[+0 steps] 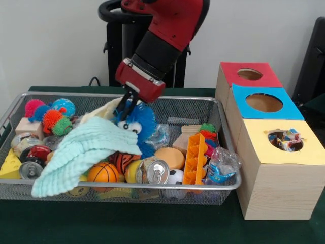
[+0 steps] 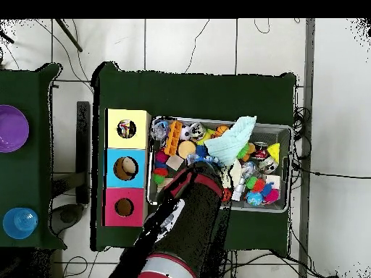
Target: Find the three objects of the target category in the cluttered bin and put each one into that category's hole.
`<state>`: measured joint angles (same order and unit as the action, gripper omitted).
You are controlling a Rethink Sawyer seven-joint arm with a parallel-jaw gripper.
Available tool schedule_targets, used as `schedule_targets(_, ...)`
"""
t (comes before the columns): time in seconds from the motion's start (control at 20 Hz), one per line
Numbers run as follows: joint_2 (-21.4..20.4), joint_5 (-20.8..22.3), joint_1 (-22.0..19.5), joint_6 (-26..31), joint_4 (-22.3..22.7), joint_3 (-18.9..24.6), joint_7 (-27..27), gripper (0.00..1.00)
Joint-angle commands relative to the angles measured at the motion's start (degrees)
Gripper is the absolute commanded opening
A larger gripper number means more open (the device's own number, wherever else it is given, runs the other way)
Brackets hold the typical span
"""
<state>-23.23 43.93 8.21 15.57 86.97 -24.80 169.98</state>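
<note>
Green cloth covers the tabletop (image 1: 152,226), and on it a wire mesh bin (image 1: 203,109) sits beside a row of three wooden boxes. Each box has a round hole in a coloured top: yellow box (image 1: 282,140) nearest, blue box (image 1: 261,101) in the middle, red box (image 1: 249,74) farthest. Crumpled wrappers (image 1: 285,140) show inside the yellow hole.

Above the bin's far middle, the red and black arm (image 1: 162,35) slants down. Its claw (image 1: 128,109) is clenched on a blue fuzzy puppet (image 1: 139,122) with googly eyes just beside a pale mint cloth. That cloth lies with its long axis running from the claw down toward the bin's near left corner, where its end drapes over the rim.

Among the clutter lie a drink can (image 1: 155,172) with its top facing the near side, a small basketball (image 1: 103,173), an orange plastic tray (image 1: 195,157) standing on edge, a crushed water bottle (image 1: 221,165) at the near right, and spiky balls (image 1: 51,117) at the far left.
</note>
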Motion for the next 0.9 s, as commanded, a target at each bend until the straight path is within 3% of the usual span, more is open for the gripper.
schedule_targets(0.05,4.7,-5.23,0.17,-6.13,-8.26,-9.21,16.93,0.0)
schedule_targets(0.7,5.91,-12.09,-0.17,-9.04,-7.4,-10.4,10.17,0.0)
schedule_targets(0.9,4.83,-12.64,-1.33,-8.82,-6.78,-8.67,7.26,0.0)
